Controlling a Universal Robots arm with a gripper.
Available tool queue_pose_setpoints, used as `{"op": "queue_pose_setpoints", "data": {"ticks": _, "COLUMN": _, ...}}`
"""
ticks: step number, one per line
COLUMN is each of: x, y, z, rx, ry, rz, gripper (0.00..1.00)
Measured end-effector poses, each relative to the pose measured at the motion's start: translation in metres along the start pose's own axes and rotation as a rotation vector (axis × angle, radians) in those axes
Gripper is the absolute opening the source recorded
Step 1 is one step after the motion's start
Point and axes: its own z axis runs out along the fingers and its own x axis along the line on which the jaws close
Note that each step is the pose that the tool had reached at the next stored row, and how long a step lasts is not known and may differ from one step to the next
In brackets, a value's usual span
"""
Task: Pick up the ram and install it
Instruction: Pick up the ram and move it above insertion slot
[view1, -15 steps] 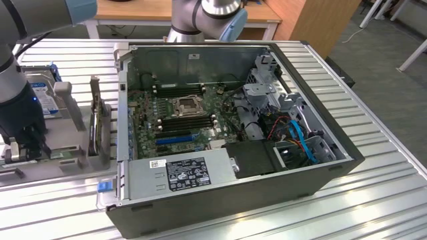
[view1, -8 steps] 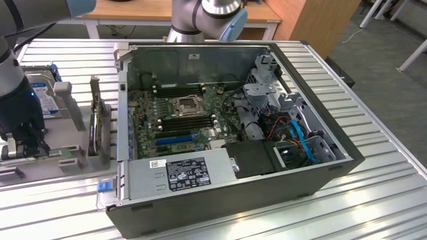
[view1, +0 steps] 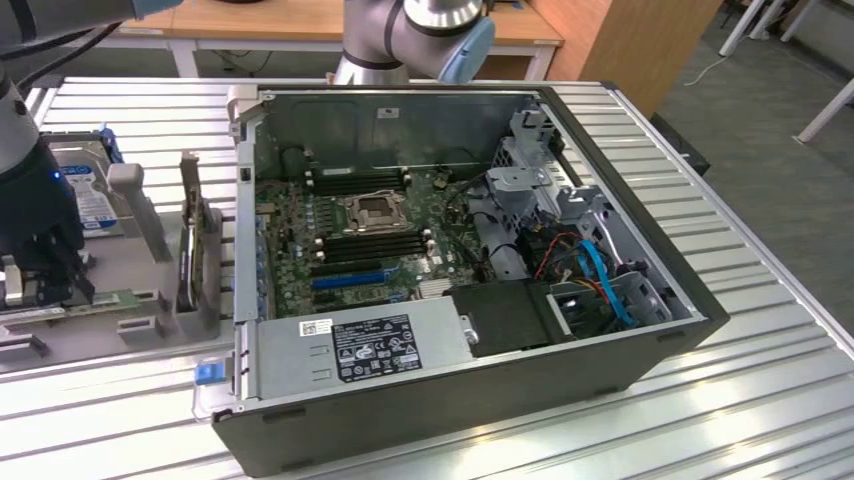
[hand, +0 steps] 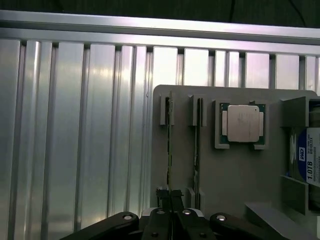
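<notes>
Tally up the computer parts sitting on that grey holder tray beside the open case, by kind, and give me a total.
Thin circuit-board ram sticks standing on edge in slots: 2
Square silver-topped processor chip: 1
Silver hard drive with blue-white label: 1
Tall dark expansion card standing upright: 1
Total: 5

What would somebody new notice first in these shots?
An open computer case sits mid-table in the exterior view, its motherboard bared. At that view's left, the gripper hangs down at the ram, which lies in a grey holder. In the wrist view a silver processor rests in the same holder, with a hard drive beside it.
</notes>
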Motion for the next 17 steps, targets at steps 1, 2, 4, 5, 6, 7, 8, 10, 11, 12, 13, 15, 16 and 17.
{"op": "queue_pose_setpoints", "data": {"ticks": 1, "x": 0.0, "y": 0.0001, "z": -0.0021, "rx": -0.0001, "ry": 0.0, "rz": 0.001, "gripper": 0.12}}
{"op": "queue_pose_setpoints", "data": {"ticks": 2, "x": 0.0, "y": 0.0001, "z": -0.0038, "rx": 0.0001, "ry": -0.0001, "rz": 0.002, "gripper": 0.12}}
{"op": "queue_pose_setpoints", "data": {"ticks": 4, "x": 0.0, "y": 0.0001, "z": -0.0073, "rx": 0.0001, "ry": -0.0002, "rz": 0.003, "gripper": 0.12}}
{"op": "queue_pose_setpoints", "data": {"ticks": 5, "x": 0.0, "y": 0.0002, "z": -0.009, "rx": 0.0001, "ry": -0.0002, "rz": 0.004, "gripper": 0.12}}
{"op": "queue_pose_setpoints", "data": {"ticks": 6, "x": 0.0, "y": 0.0002, "z": -0.0108, "rx": 0.0001, "ry": -0.0002, "rz": 0.004, "gripper": 0.12}}
{"op": "queue_pose_setpoints", "data": {"ticks": 7, "x": 0.0, "y": 0.0002, "z": -0.0127, "rx": 0.0001, "ry": -0.0003, "rz": 0.005, "gripper": 0.12}}
{"op": "queue_pose_setpoints", "data": {"ticks": 8, "x": 0.0, "y": 0.0002, "z": -0.0146, "rx": 0.0001, "ry": -0.0002, "rz": 0.005, "gripper": 0.12}}
{"op": "queue_pose_setpoints", "data": {"ticks": 10, "x": 0.0, "y": 0.0003, "z": -0.0185, "rx": 0.0001, "ry": -0.0003, "rz": 0.006, "gripper": 0.12}}
{"op": "queue_pose_setpoints", "data": {"ticks": 11, "x": 0.0, "y": 0.0004, "z": -0.0204, "rx": 0.0, "ry": -0.0003, "rz": 0.006, "gripper": 0.12}}
{"op": "queue_pose_setpoints", "data": {"ticks": 12, "x": 0.0, "y": 0.0004, "z": -0.0223, "rx": 0.0, "ry": -0.0003, "rz": 0.007, "gripper": 0.12}}
{"op": "queue_pose_setpoints", "data": {"ticks": 13, "x": 0.0, "y": 0.0004, "z": -0.0242, "rx": 0.0001, "ry": -0.0003, "rz": 0.007, "gripper": 0.12}}
{"op": "queue_pose_setpoints", "data": {"ticks": 15, "x": -0.001, "y": 0.0005, "z": -0.028, "rx": 0.0, "ry": -0.0003, "rz": 0.008, "gripper": 0.12}}
{"op": "queue_pose_setpoints", "data": {"ticks": 16, "x": -0.001, "y": 0.0005, "z": -0.0298, "rx": 0.0001, "ry": -0.0004, "rz": 0.008, "gripper": 0.12}}
{"op": "queue_pose_setpoints", "data": {"ticks": 17, "x": -0.001, "y": 0.0006, "z": -0.0316, "rx": 0.0, "ry": -0.0004, "rz": 0.008, "gripper": 0.12}}
